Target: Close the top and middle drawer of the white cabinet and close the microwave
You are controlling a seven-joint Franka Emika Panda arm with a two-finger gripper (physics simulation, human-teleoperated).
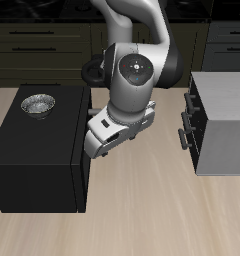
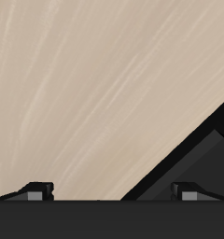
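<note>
Hand (image 1: pixel 100 143) hovers beside the microwave (image 1: pixel 37 160), holding nothing; finger spread unclear. White cabinet (image 1: pixel 230 120) stands across the desk (image 1: pixel 142 210), its drawers (image 1: pixel 191 137) apparently shut. A closing may remain.

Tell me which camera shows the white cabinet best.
The exterior view: the white cabinet shows with its flat top and its dark handles, no drawer pulled out. The wrist view shows only tabletop and a dark corner, no cabinet.
</note>
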